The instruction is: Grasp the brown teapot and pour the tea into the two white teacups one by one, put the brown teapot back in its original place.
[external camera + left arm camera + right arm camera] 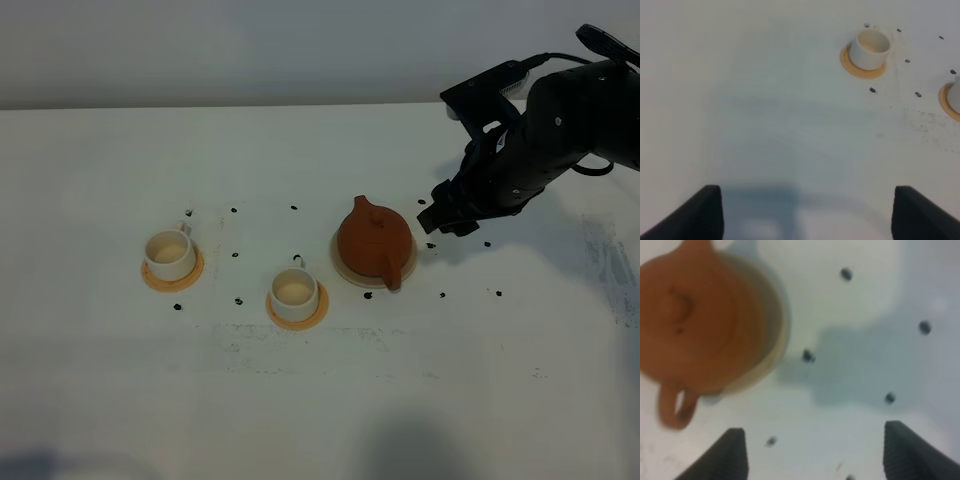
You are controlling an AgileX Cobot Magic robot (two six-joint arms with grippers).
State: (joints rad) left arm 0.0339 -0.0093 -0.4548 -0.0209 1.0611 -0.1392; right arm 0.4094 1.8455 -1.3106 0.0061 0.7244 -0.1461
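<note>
Left gripper [807,217]: its black fingers [702,215] stand wide apart with nothing between them, over bare tabletop; it is out of the high camera's view.

Table [300,420]: a flat white matte top with small black dot marks [237,300] scattered around the tea set.

Left teacup [168,252]: a small white cylindrical ceramic cup, upright on a round orange-tan coaster [150,278]. It is the leftmost thing of the set, and its tiny handle points to about 1 o'clock in the high view.

Second teacup [294,292]: a matching white cup, upright on its own orange-tan coaster [318,312]. It stands at about 4 o'clock from the left teacup and well apart from it, with its handle near 12 o'clock.

Brown teapot [375,240]: a squat, round, reddish-brown clay pot with the knobbed lid on, standing upright at about 1 o'clock from the second teacup. The spout points to about 11 o'clock and the loop handle to about 5 o'clock.

Saucer [343,262]: a round, flat, cream-white dish directly under the teapot, its rim showing around the pot.

Right gripper [815,455]: at about 3 o'clock from the teapot, near it but apart from it. Its ridged black fingers [727,455] are spread wide and hold nothing, with only table and dot marks between them.
</note>
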